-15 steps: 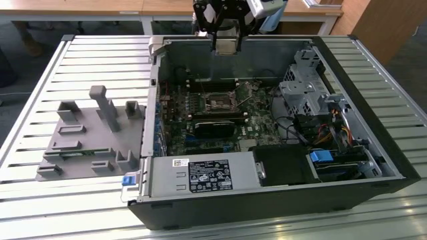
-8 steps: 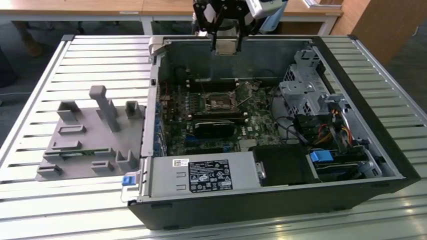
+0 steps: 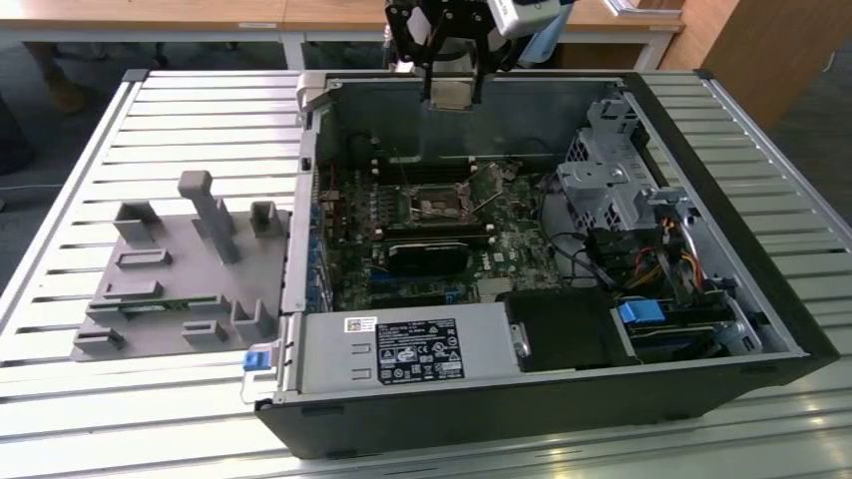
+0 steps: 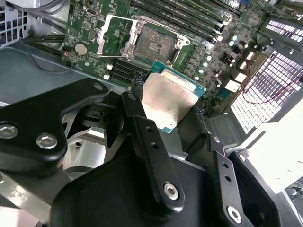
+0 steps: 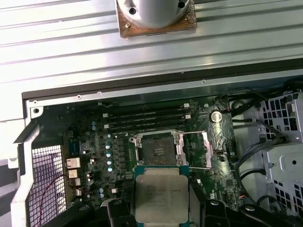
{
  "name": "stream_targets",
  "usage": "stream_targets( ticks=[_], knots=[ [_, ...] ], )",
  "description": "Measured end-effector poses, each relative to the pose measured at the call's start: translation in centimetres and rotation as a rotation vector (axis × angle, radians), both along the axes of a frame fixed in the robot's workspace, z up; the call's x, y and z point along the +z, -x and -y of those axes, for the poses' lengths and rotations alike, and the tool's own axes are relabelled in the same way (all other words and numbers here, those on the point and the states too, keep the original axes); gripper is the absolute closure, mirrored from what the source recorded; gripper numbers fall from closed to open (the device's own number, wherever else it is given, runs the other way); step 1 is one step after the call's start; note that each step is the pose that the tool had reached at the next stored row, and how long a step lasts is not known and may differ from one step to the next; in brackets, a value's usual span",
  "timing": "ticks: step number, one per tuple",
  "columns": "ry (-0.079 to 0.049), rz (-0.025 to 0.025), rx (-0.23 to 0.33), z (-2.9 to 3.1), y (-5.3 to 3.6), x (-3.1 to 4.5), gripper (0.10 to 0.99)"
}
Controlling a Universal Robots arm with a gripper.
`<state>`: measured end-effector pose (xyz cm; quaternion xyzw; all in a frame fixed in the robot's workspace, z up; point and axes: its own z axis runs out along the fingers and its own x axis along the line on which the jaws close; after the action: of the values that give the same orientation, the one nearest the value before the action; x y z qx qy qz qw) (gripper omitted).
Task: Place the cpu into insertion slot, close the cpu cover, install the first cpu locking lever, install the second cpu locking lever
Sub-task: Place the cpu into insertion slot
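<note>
My gripper (image 3: 453, 80) hangs over the far wall of the open computer case, shut on the cpu (image 3: 453, 94). In both wrist views the cpu (image 4: 171, 97) (image 5: 161, 194) is a silvery-topped square with a teal rim, pinched by its edges between the black fingers (image 4: 137, 101) (image 5: 116, 210). The insertion slot (image 3: 437, 206) (image 4: 154, 45) (image 5: 156, 151) lies bare on the green motherboard (image 3: 520, 264), below and ahead of the cpu and apart from it. The cpu cover (image 4: 113, 34) (image 5: 194, 149) is swung open beside the slot.
A grey fixture block (image 3: 174, 269) rests on the slatted table (image 3: 80, 399) at the exterior view's left. Inside the case are a long black block (image 3: 429, 249), a power supply (image 3: 399, 351), a metal drive cage (image 3: 606, 190) with cables, and memory slots (image 5: 147, 116).
</note>
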<state>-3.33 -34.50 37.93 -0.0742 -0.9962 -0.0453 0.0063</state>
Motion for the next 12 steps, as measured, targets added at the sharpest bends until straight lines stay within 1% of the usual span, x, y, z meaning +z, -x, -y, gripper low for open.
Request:
stream_targets(
  ticks=[12],
  knots=[
    [0.0, 0.0, -0.054, 0.0, 0.0, -0.02, 0.545]
  ],
)
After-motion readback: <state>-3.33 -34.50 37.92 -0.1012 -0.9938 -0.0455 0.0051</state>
